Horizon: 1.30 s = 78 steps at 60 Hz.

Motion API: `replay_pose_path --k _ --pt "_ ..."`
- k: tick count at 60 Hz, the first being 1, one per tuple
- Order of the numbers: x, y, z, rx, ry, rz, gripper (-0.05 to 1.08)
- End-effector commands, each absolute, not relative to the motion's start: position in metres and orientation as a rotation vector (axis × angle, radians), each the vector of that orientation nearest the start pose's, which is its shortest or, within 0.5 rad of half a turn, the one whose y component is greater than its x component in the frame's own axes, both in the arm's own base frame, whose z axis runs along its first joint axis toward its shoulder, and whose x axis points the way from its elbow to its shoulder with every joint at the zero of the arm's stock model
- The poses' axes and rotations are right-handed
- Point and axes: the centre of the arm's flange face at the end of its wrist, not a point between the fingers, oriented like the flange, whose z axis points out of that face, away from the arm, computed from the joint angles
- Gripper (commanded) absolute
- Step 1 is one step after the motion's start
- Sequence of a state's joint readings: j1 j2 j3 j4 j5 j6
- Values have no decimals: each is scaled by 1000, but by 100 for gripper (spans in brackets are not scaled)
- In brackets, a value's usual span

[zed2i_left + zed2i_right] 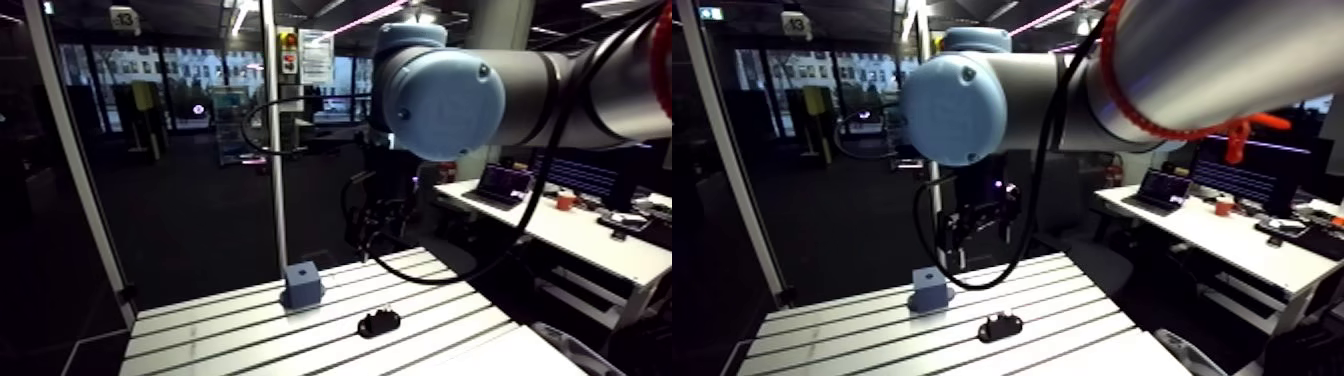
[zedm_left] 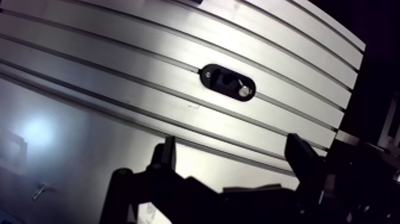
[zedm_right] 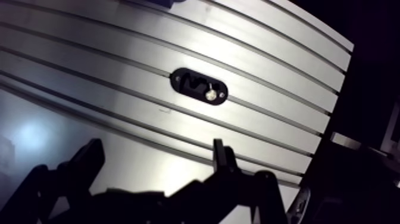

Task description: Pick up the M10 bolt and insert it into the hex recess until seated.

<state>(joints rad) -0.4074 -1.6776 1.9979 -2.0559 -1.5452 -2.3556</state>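
Observation:
A black oval holder lies on the slotted aluminium table, with the silver head of the bolt standing up at one end of it. My gripper hangs above the table, open with nothing between its fingers, and the holder lies ahead of it. In the arm view the gripper hovers above and behind the holder. A blue-grey cube block with a recess in its top stands left of the holder and farther back.
The table's edge falls away into the dark beside the gripper. A smooth plate adjoins the slotted part under the gripper, and a small metal piece lies on it. An upright post rises behind the block.

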Motion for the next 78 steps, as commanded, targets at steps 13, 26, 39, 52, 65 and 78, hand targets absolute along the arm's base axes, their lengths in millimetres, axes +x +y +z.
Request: replay_pose_path --k 13,26,39,52,65,78 --pt "-464 96 346 -588 3316 34 1" --pt "-474 109 321 -564 3345 -5 1" --pt "-481 114 312 -575 3356 -18 1" --pt "-489 120 296 -569 3357 -1 1" --pt "-494 124 280 -553 3337 -21 1" --pt "-496 125 261 -540 3307 -55 1"
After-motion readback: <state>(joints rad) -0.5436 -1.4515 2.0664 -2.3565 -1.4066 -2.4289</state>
